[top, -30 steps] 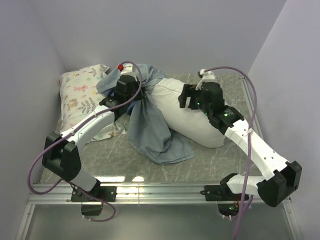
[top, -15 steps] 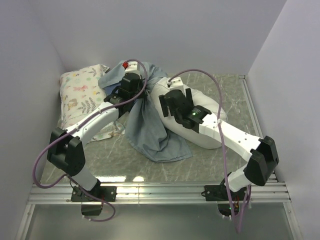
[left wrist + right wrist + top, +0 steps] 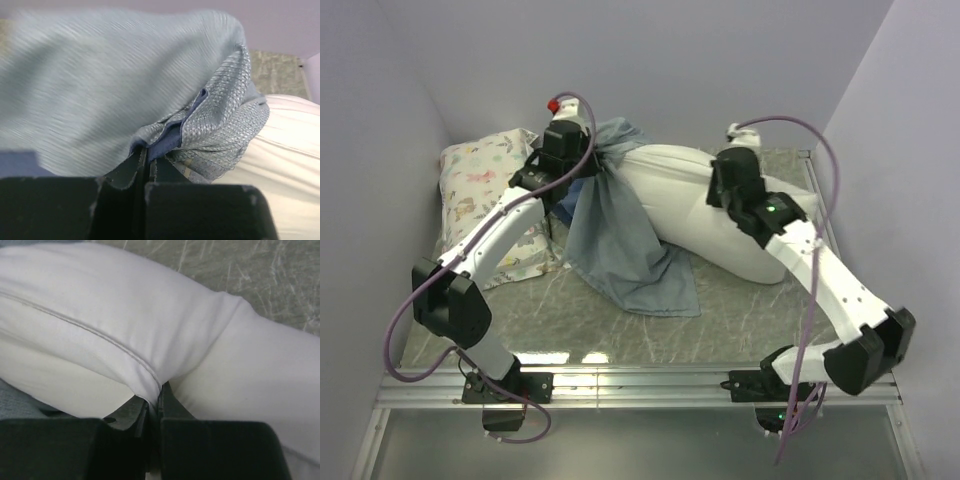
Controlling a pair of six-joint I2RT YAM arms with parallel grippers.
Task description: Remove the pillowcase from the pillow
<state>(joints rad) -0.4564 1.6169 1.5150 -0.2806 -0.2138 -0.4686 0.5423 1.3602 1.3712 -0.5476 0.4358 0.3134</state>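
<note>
The pillowcase (image 3: 625,245) drapes off the far left end of the pillow (image 3: 685,195) onto the counter (image 3: 740,310), seemingly caught on that corner. The left hand (image 3: 146,154) pinches its hem. The right hand (image 3: 159,392) pinches the pillow's seam. If they pull apart, either thin pinch could slip and leave the case snagged.

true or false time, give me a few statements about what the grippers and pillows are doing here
1. The left gripper is shut on the pillowcase. True.
2. The right gripper hangs open above the pillow. False: it is shut on a fold of the pillow at its seam.
3. The floral pillow lies at the far right. False: it lies at the far left in the top view.
4. Most of the pillow is bare of the pillowcase. True.
</note>
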